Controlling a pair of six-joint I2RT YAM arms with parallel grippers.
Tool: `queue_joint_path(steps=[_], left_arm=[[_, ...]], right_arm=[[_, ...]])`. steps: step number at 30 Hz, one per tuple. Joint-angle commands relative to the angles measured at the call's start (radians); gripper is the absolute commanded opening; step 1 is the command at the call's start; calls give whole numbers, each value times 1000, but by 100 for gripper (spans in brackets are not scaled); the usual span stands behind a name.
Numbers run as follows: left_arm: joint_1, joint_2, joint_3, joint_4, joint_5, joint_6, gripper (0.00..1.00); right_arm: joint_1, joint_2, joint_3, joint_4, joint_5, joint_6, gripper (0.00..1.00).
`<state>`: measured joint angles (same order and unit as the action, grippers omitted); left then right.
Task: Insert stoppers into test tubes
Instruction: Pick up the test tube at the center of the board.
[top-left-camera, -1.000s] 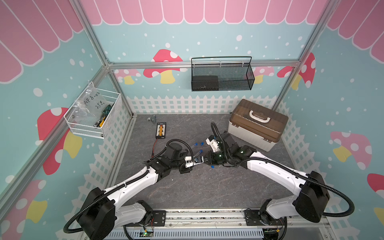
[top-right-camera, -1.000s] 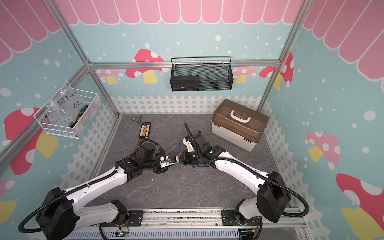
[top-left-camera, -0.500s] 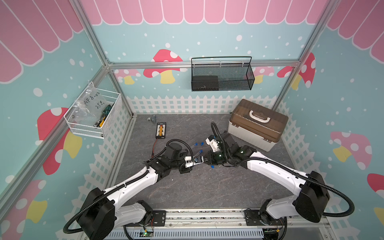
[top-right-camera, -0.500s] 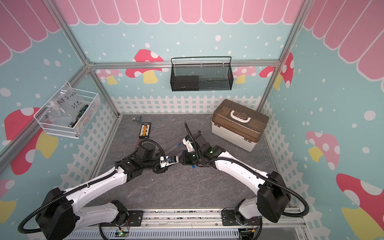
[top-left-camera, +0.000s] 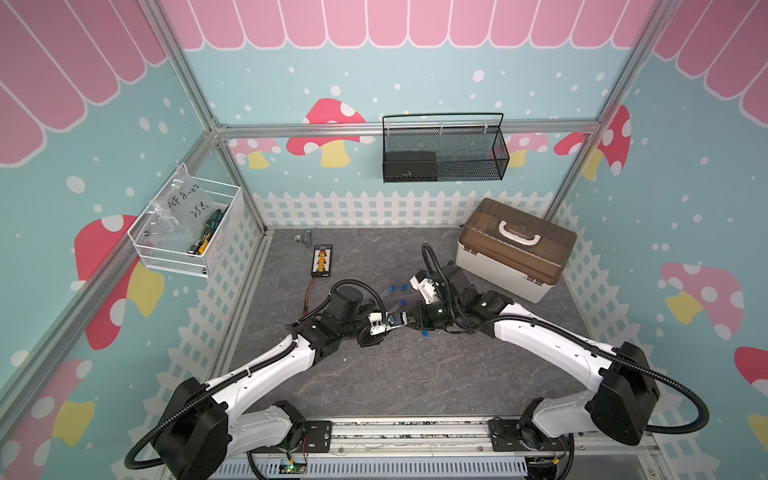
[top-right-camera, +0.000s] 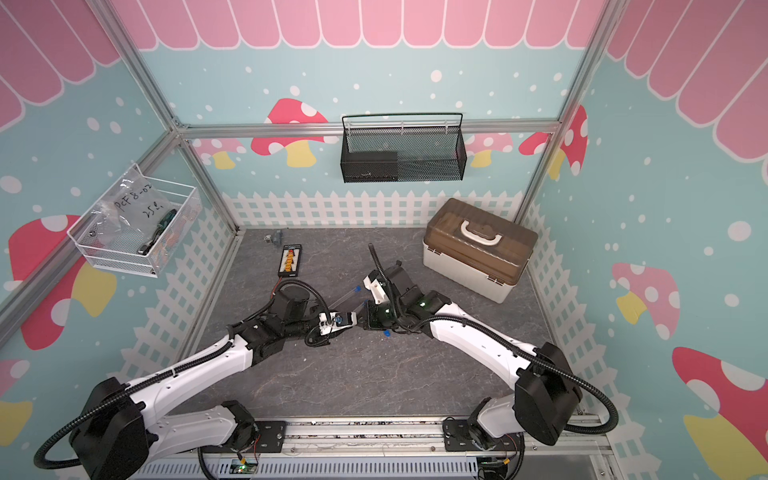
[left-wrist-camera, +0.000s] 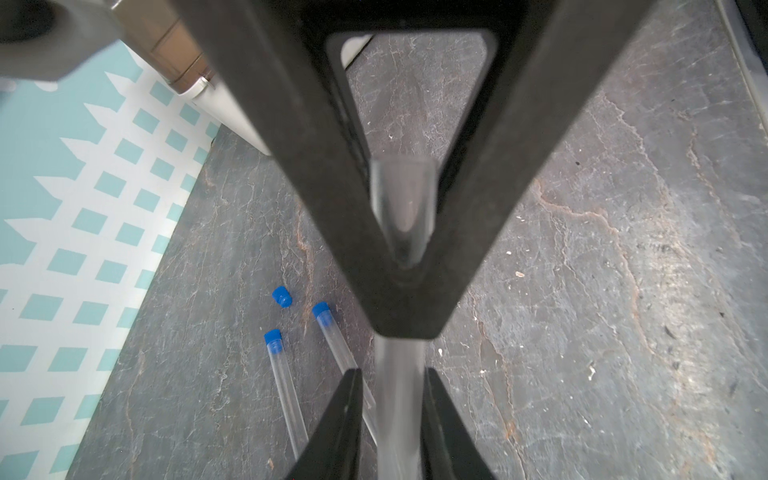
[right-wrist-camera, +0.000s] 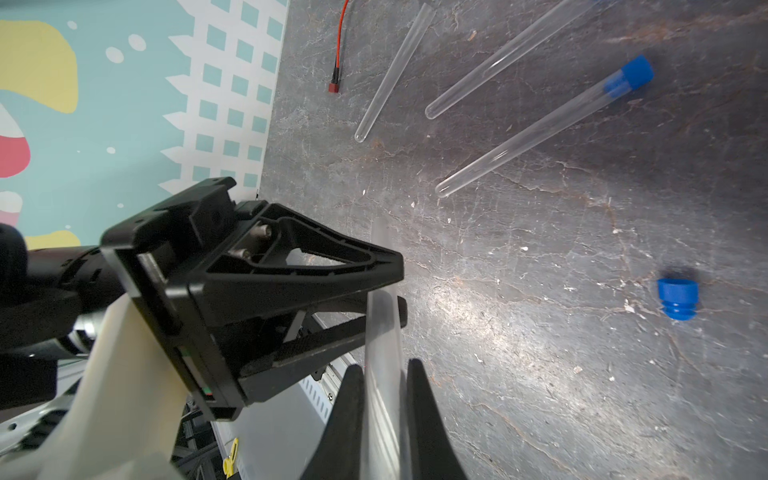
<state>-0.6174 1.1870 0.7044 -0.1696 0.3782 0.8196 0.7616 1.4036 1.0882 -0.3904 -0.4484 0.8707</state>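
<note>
**One clear tube sitting between both grippers at mid-surface**

The right gripper (right-wrist-camera: 384, 368) is clamping its slim black fingers onto a test tube (right-wrist-camera: 382, 332), a smooth, colourless, glassy cylinder held up off the surface (right-wrist-camera: 540, 332). The left gripper (left-wrist-camera: 390, 374) is straddling the same tube with its jaws slightly parted. One finger is lying against the tube's wall, while a sliver of gap is showing on the other side. In both top views the two grippers are meeting tip to tip near the middle of the surface.

The surface itself is looking like dark slate, matte and finely cracked, with rusty veins running through it. Three more tubes are lying flat on it beyond the grippers. A capped tube (left-wrist-camera: 286, 395) and a second capped tube (left-wrist-camera: 332, 340) are resting side by side, each wearing a bright blue stopper (left-wrist-camera: 273, 336) pushed into its mouth. A bare tube (right-wrist-camera: 395, 70), round-bottomed and uncapped, is lying near the end of a thin red wire (right-wrist-camera: 337, 62).

Two blue plugs are sitting free. A loose stopper (right-wrist-camera: 677, 299), stubby and ribbed around its narrower end, is lying alone, well apart from the tubes. Another loose stopper (left-wrist-camera: 282, 297) is lying just beside the capped ends.
</note>
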Motion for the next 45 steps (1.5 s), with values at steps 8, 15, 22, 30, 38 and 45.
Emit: queue_joint_path(steps=[8, 15, 22, 30, 38, 45], left_arm=[[-3, -20, -15, 13, -4, 26, 27], [-3, -30, -20, 8, -13, 36, 26], [-1, -30, -29, 6, -23, 54, 26], [-1, -29, -25, -7, -21, 57, 21], [-1, -41, -24, -23, -13, 65, 12], [-2, -70, -15, -62, -24, 15, 9]], right_arm=[[8, -35, -23, 68, -52, 50, 8], [7, -41, -28, 41, -20, 44, 7], [5, -55, -36, 42, -19, 47, 7], [5, -68, -46, 42, -26, 48, 7], [5, -69, -46, 44, -13, 53, 11], [-11, -114, -36, 53, 27, 26, 29]])
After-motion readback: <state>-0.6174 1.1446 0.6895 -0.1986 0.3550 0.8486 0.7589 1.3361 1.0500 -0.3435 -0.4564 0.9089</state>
